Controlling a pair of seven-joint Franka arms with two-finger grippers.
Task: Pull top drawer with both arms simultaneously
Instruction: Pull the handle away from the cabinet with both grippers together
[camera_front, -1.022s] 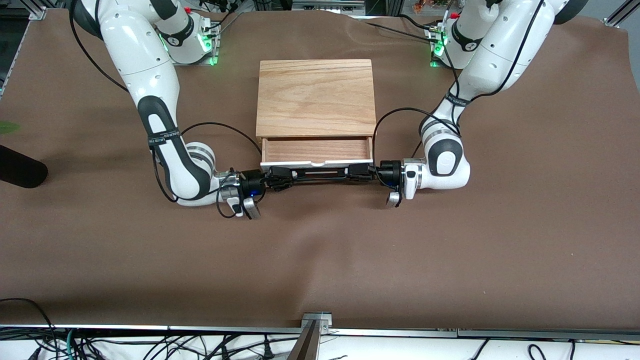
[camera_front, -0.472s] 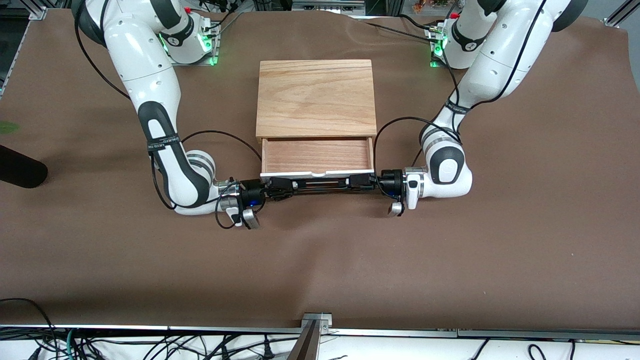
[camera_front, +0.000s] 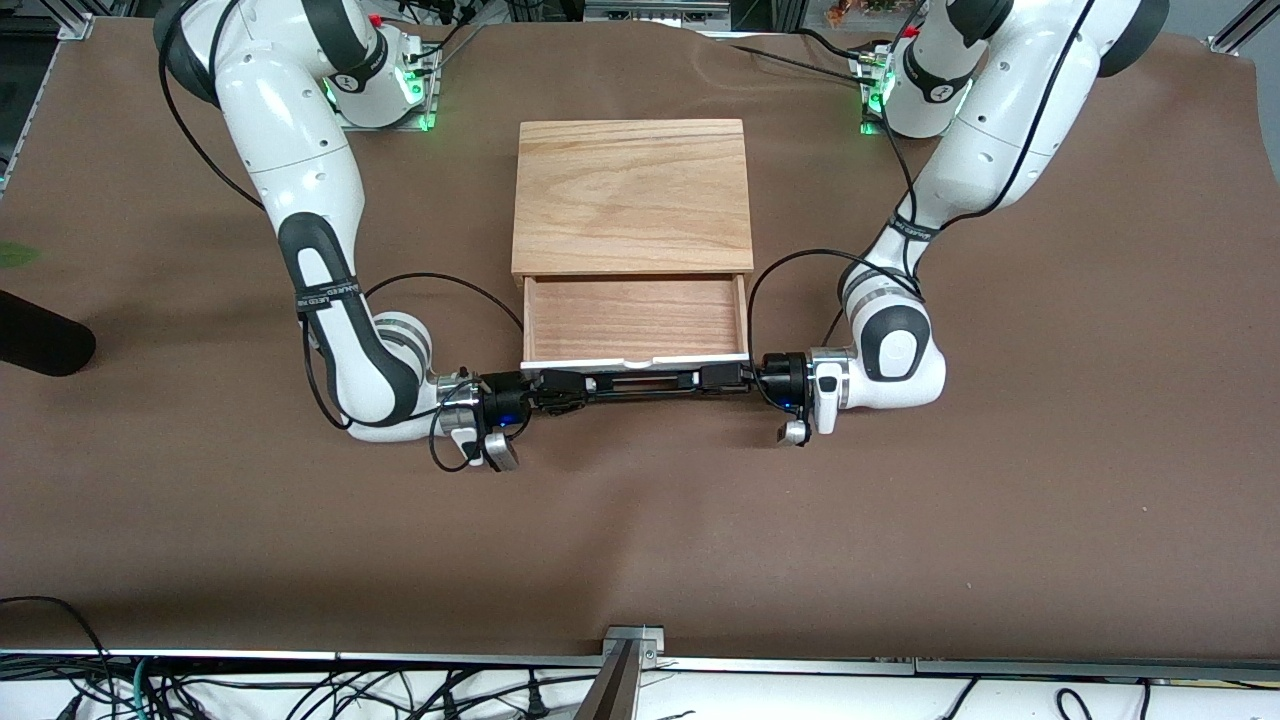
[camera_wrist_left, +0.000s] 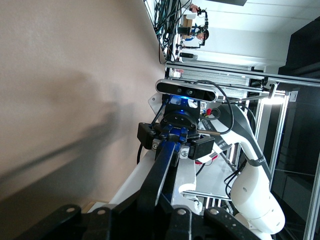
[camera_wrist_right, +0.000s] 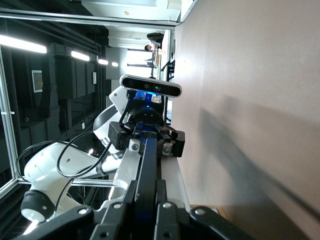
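Note:
The top drawer is pulled well out of the oak box; its light-wood tray is bare and its white front panel faces the front camera. The black wire handle runs along that panel. My left gripper is shut on the handle's end toward the left arm's side. My right gripper is shut on its other end. In the left wrist view the handle runs between my fingers to the right gripper. In the right wrist view the handle leads to the left gripper.
The brown table cover stretches nearer the front camera. A black object lies at the right arm's end of the table. Black cables loop from both wrists beside the drawer.
Both grippers have moved toward the front camera with the handle, and the drawer has slid farther out of the box.

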